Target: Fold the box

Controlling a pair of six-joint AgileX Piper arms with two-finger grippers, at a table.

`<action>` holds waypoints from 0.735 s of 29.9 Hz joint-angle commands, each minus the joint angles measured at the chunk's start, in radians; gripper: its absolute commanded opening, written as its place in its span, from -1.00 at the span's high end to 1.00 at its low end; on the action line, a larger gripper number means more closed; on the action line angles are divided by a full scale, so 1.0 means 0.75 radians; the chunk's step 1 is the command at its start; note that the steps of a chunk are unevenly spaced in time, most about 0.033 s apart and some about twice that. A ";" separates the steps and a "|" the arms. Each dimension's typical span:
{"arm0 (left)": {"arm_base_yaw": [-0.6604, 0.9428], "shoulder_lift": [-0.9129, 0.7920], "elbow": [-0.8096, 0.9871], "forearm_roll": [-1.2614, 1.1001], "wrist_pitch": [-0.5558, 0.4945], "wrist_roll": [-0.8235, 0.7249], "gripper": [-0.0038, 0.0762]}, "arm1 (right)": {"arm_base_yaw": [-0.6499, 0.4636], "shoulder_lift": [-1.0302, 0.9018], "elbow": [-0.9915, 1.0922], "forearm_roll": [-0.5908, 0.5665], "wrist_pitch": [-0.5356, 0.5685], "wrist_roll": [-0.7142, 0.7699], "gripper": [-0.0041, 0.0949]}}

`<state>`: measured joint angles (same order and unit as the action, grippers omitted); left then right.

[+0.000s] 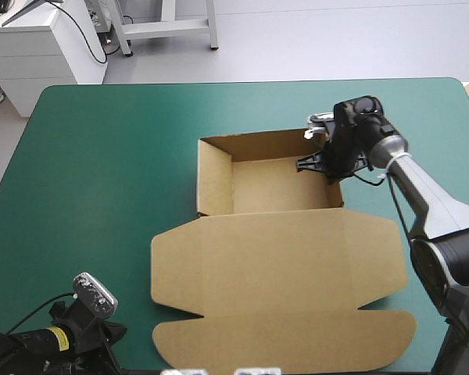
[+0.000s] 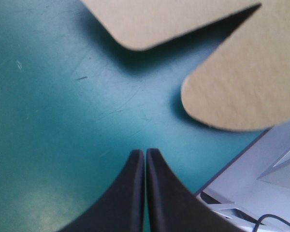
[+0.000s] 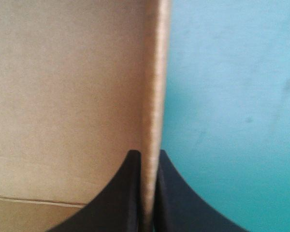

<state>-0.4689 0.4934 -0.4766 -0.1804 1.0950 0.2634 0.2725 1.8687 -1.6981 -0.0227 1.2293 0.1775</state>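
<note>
The teal-green cover lay bare over its whole left part and along the far edge, so there was wide room there. One brown box sat right of the middle: a tray with raised walls, its lid flat and reaching almost to the table's near edge. The right gripper was clamped on the tray's right wall, one black finger inside and one outside, with open cover beside the outer finger. The left gripper had its fingers pressed together on nothing, over bare cover by the near edge. Two rounded lid flaps lay just ahead of it, not touching. In all: two grippers, one box.
</note>
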 commanded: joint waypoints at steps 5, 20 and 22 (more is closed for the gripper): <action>-0.002 0.010 -0.032 -0.029 -0.057 -0.001 0.92 | -0.360 -0.206 -0.032 -0.092 0.023 -0.095 0.96; -0.002 0.010 -0.032 -0.029 -0.057 -0.001 0.92 | -1.065 -0.232 -0.032 -0.130 0.004 -0.222 0.96; -0.002 0.010 -0.032 -0.029 -0.057 -0.001 0.92 | -1.132 -0.229 -0.032 -0.130 0.002 -0.219 0.96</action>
<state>-0.4689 0.4934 -0.4766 -0.1804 1.0950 0.2634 -0.5166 1.7416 -1.6964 -0.1126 1.2385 0.0190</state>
